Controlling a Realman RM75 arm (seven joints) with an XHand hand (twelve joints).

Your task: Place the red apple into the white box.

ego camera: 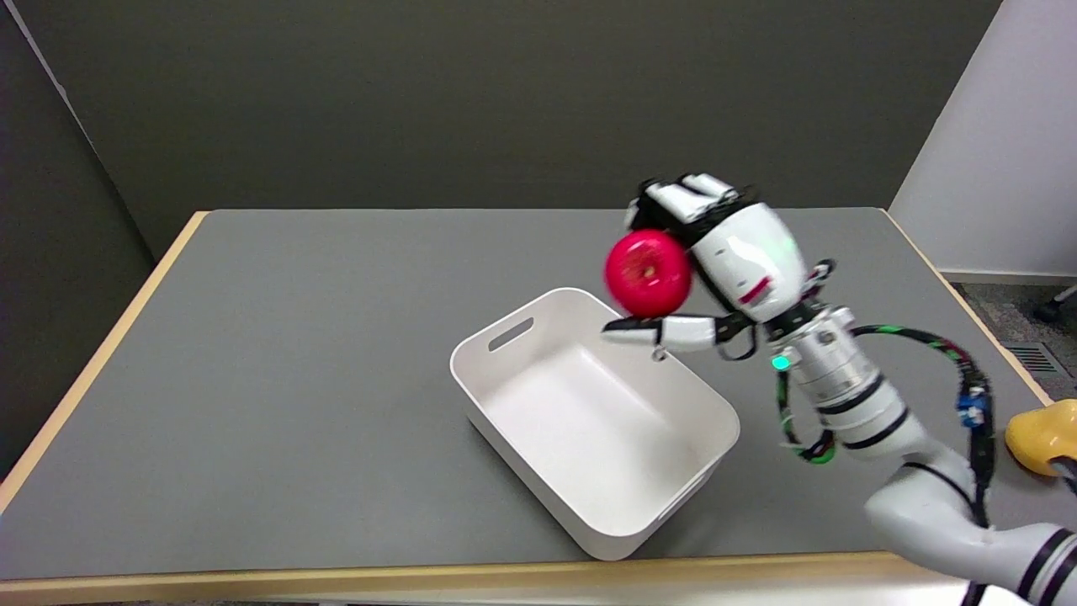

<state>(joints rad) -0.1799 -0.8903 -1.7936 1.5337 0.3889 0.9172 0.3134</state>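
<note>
1. The red apple (647,273) is gripped by the right hand (715,257), with fingers (694,195) curled over its top and the thumb (665,330) under it.
2. The apple is held in the air above the white box's (538,400) rim, at the box's 1 o'clock corner.
3. A yellow object (1042,435) is seen at 3 o'clock on the grey table (294,379).

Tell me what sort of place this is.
Probably a robot lab or test bench: a bare grey table against dark partition walls, a white box, and a cabled right hand holding a red apple.
</note>
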